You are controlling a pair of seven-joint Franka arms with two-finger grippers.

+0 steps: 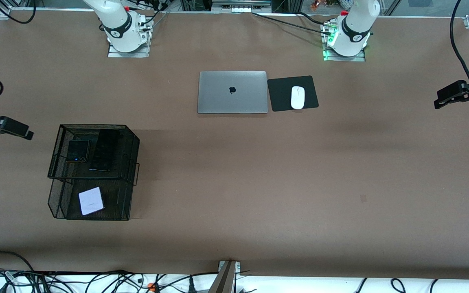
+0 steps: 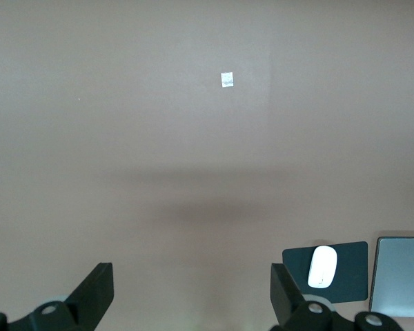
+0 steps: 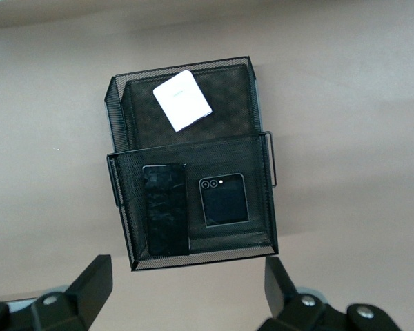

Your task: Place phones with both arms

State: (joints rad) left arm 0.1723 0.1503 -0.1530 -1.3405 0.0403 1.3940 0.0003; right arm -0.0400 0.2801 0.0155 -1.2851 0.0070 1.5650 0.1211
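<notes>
Resting in the mesh rack [image 3: 259,200]: three phones, long black slab [image 3: 165,207] lengthwise, directly beneath the right gripper [image 3: 183,289], jaws spread; left gripper [image 2: 193,293], also spread, waits over bare table.

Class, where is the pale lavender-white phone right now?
The pale phone lies in the lower tier of the black mesh rack, toward the right arm's end, nearer the front camera than both black phones.

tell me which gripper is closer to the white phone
Right. The right gripper hangs over the mesh rack holding the white phone; the left gripper is over bare table by the mouse pad.
</notes>
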